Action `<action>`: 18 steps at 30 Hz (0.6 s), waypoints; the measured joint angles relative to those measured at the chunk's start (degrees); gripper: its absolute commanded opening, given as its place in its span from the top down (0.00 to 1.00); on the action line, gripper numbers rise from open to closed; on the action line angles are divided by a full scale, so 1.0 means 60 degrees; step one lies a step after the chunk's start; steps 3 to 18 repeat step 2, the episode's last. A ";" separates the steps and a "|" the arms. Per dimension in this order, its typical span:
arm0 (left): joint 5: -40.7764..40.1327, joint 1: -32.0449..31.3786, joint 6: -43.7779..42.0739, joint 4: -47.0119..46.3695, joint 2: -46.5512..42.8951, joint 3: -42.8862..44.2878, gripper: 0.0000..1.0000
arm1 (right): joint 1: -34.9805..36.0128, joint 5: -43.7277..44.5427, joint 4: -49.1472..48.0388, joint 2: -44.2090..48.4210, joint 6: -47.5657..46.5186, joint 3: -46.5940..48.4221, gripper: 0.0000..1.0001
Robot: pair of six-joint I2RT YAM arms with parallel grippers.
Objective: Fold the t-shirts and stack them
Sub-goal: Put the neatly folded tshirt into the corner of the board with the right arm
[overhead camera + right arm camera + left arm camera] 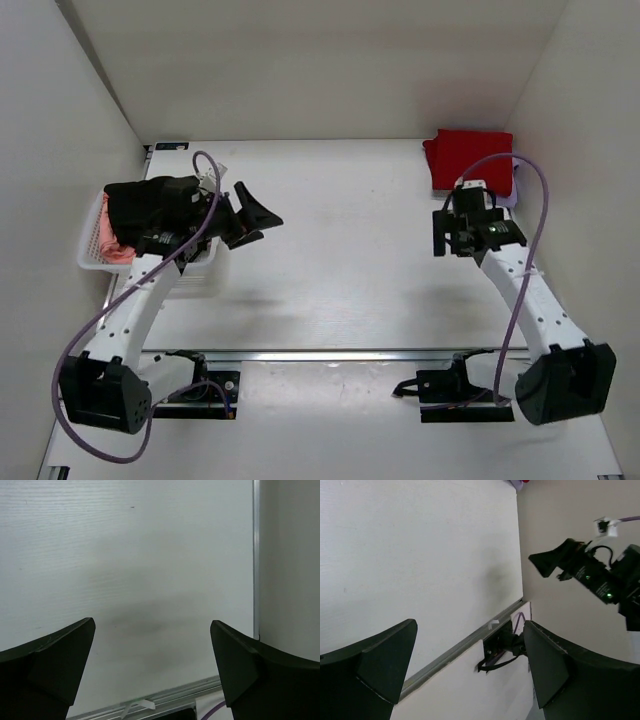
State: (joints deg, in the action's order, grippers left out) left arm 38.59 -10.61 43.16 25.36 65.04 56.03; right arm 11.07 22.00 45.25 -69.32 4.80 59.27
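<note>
A folded deep red cloth t-shirt lies at the far right. A black tee and a pink tee sit in a white plastic lattice basket on the left. The left gripper and right gripper gape wide, holding nothing. The cloth is likely soft, light and floppy, so pinch a hem edge.

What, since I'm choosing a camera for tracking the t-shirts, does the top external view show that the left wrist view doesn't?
Only top external: the white basket holding a black t-shirt and a pink t-shirt, and the whole folded red t-shirt at the far right corner of the table. Only left wrist: a close look between the fingers of the left claw, open with nothing held. Both: the table, the open right claw, the metal rail; the left wrist catches just a red sliver at its top edge.
</note>
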 measured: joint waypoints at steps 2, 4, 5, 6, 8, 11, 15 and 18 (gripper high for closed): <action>-0.0076 0.0084 -0.0328 0.0215 -0.0135 0.0098 0.01 | -0.0175 0.0004 0.0117 0.0645 0.0018 -0.0117 0.02; -0.0076 0.0084 -0.0328 0.0215 -0.0135 0.0098 0.01 | -0.0175 0.0004 0.0117 0.0645 0.0018 -0.0117 0.02; -0.0076 0.0084 -0.0328 0.0215 -0.0135 0.0098 0.01 | -0.0175 0.0004 0.0117 0.0645 0.0018 -0.0117 0.02; -0.0076 0.0084 -0.0328 0.0215 -0.0135 0.0098 0.01 | -0.0175 0.0004 0.0117 0.0645 0.0018 -0.0117 0.02; -0.0076 0.0084 -0.0328 0.0215 -0.0135 0.0098 0.01 | -0.0175 0.0004 0.0117 0.0645 0.0018 -0.0117 0.02; -0.0076 0.0084 -0.0328 0.0215 -0.0135 0.0098 0.01 | -0.0175 0.0004 0.0117 0.0645 0.0018 -0.0117 0.02; -0.0076 0.0084 -0.0328 0.0215 -0.0135 0.0098 0.01 | -0.0175 0.0004 0.0117 0.0645 0.0018 -0.0117 0.02; -0.0076 0.0084 -0.0328 0.0215 -0.0135 0.0098 0.01 | -0.0175 0.0004 0.0117 0.0645 0.0018 -0.0117 0.02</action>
